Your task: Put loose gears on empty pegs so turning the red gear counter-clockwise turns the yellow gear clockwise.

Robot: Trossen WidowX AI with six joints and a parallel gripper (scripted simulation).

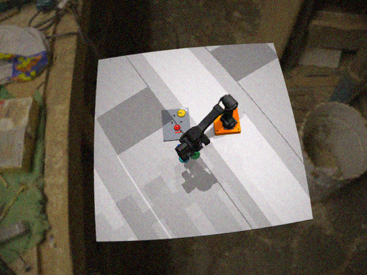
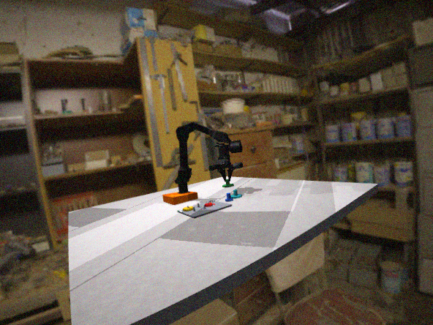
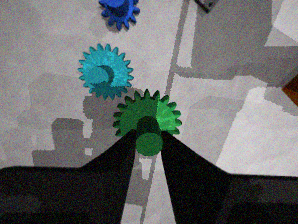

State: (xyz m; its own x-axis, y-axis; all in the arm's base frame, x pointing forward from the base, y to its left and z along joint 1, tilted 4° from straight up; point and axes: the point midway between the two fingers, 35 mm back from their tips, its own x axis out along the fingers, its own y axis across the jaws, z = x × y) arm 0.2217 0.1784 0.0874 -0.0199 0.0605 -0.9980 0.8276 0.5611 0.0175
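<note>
My gripper (image 2: 227, 179) (image 3: 148, 135) is shut on the stem of the green gear (image 1: 195, 155) (image 2: 227, 185) (image 3: 171, 116) and holds it level above the table. A cyan gear (image 1: 180, 160) (image 2: 236, 195) (image 3: 120, 64) and a blue gear (image 2: 229, 198) (image 3: 120, 17) stand on the table between it and the board; in the top view the arm mostly hides the blue one. The grey board (image 1: 168, 134) (image 2: 205, 211) carries the red gear (image 1: 175, 127) (image 2: 209, 204), the yellow gear (image 1: 181, 113) (image 2: 188, 208) and several empty short pegs, such as one peg (image 1: 181, 121) between these two gears.
The orange arm base (image 1: 234, 128) (image 2: 180, 198) stands beside the board; its edge shows in the wrist view (image 3: 292, 90). The arm reaches from it past the board's near corner. Patches of shadow and light cross the table (image 1: 133, 176).
</note>
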